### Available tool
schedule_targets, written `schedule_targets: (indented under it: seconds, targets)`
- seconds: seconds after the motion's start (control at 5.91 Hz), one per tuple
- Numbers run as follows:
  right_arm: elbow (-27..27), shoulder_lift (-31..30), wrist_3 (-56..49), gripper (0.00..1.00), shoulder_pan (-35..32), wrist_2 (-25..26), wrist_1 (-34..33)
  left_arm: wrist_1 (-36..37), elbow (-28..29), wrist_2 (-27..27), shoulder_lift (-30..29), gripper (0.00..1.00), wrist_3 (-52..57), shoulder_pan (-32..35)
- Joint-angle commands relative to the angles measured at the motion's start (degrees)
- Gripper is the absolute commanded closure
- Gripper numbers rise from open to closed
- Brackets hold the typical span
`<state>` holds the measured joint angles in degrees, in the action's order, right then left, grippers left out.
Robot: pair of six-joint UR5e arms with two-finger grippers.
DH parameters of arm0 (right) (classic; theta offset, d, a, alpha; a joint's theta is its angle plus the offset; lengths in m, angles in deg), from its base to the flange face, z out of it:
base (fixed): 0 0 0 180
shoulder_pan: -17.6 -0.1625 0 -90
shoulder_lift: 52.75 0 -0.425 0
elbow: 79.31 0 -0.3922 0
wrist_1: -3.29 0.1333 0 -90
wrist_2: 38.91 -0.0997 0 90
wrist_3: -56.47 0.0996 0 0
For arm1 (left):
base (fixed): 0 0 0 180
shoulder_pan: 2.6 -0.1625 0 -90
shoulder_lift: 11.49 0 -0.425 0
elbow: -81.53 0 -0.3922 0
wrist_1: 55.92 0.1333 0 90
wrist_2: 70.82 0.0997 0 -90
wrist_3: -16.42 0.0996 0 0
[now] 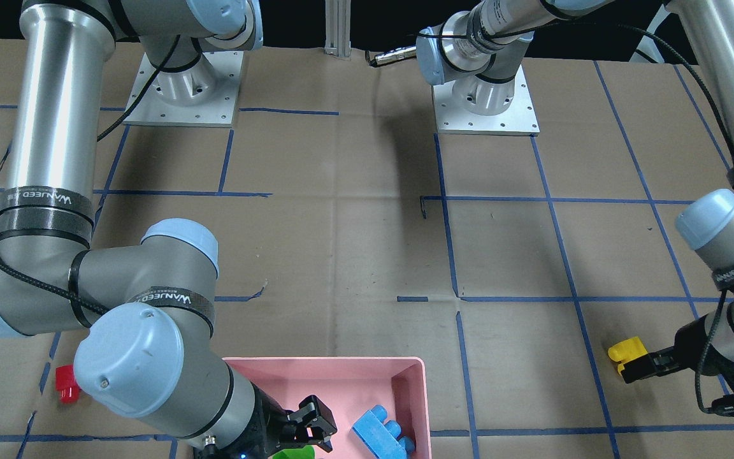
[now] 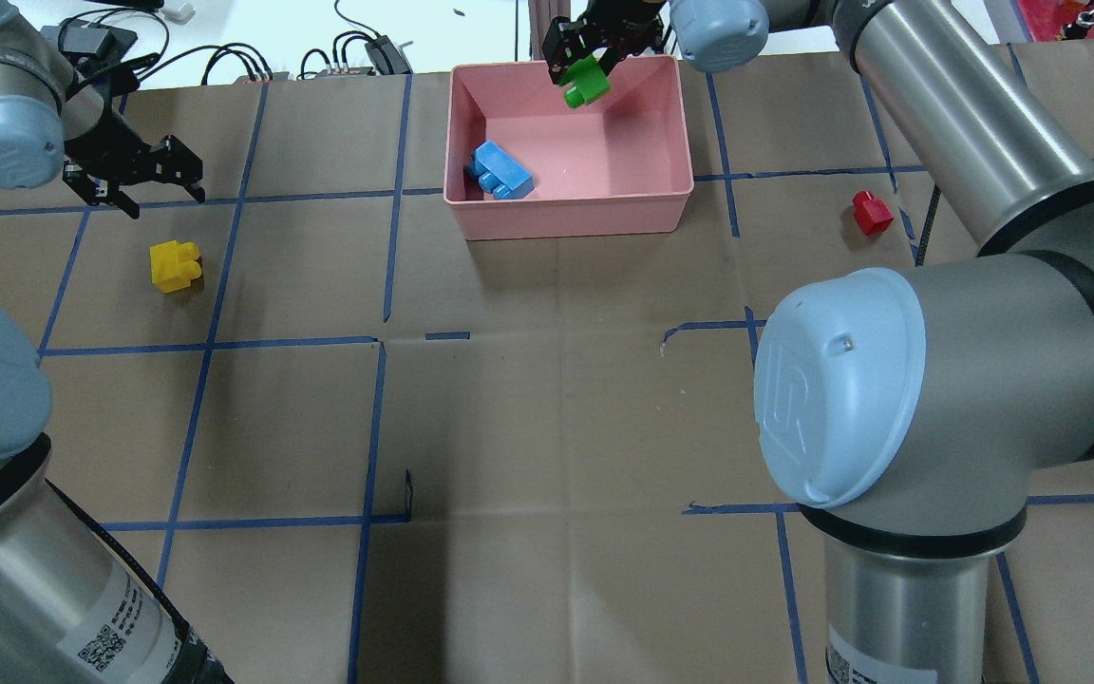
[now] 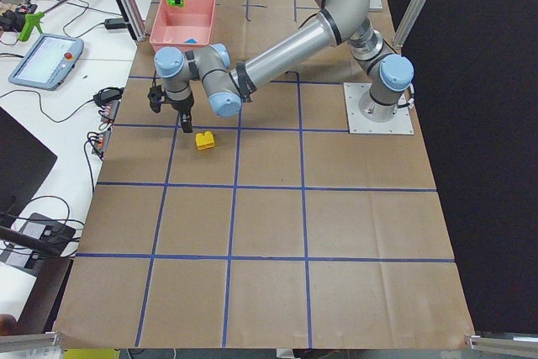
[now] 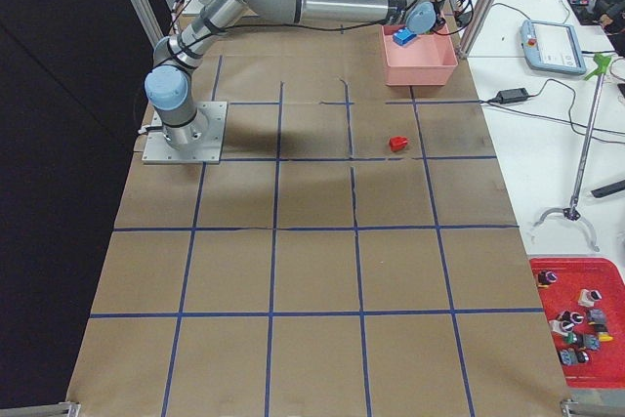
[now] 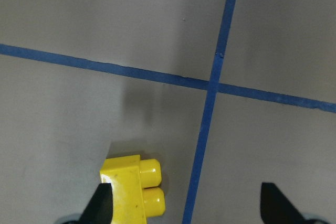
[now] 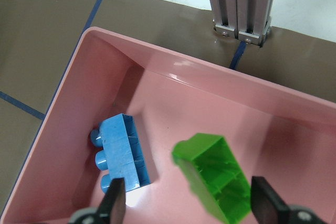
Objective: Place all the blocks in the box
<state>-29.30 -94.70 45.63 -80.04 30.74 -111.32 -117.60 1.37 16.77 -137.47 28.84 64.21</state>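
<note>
The pink box (image 2: 568, 217) stands at the table's far middle, with the light blue brick (image 2: 499, 171) lying in its left part. My right gripper (image 2: 583, 59) hovers over the box's far wall. It is open, and the green brick (image 6: 212, 174) is loose between its spread fingers, above the box floor. The yellow brick (image 2: 175, 266) lies on the table at the left. My left gripper (image 5: 187, 205) is open above it, both fingertips still well higher than the brick. The red brick (image 2: 872, 212) lies on the table right of the box.
An aluminium post (image 6: 241, 3) stands just behind the box. Cables and devices (image 2: 357, 52) lie beyond the table's far edge. The arm bases (image 1: 485, 102) are bolted at the robot's side. Blue tape lines (image 2: 386, 190) cross the brown table cover.
</note>
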Motion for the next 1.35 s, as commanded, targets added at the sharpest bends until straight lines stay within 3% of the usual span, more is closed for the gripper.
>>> schedule_targets:
  seconds: [0.0,0.17,0.34,0.68,0.85,1.02,1.18]
  targets:
    - [0.01,-1.28,0.11,0.00,-0.01,0.23,0.35,8.31,-6.30,1.80,0.04,0.01,0.32,-0.97]
    - [1.75,-4.16,0.11,0.00,0.25,0.58,1.48,8.33,-6.49,1.80,0.04,0.01,0.41,-2.02]
    - [3.68,-11.15,-0.23,0.01,0.42,4.76,13.94,8.24,-6.67,1.88,-0.48,0.01,0.41,-2.21]
    - [7.80,-18.13,-6.71,0.09,3.74,13.62,16.79,8.24,-6.67,1.80,-1.19,0.01,0.41,-2.21]
    - [13.40,-21.56,-7.70,0.12,8.81,13.67,16.79,8.16,-6.67,1.88,-1.36,0.01,0.41,-2.38]
    - [23.11,-28.03,-8.93,0.14,13.13,13.67,16.27,8.24,-6.67,1.71,-1.36,0.03,0.93,-2.47]
    - [36.43,-34.53,-8.94,0.18,16.65,13.41,6.86,8.33,-6.67,1.71,-2.06,0.06,1.02,-2.47]
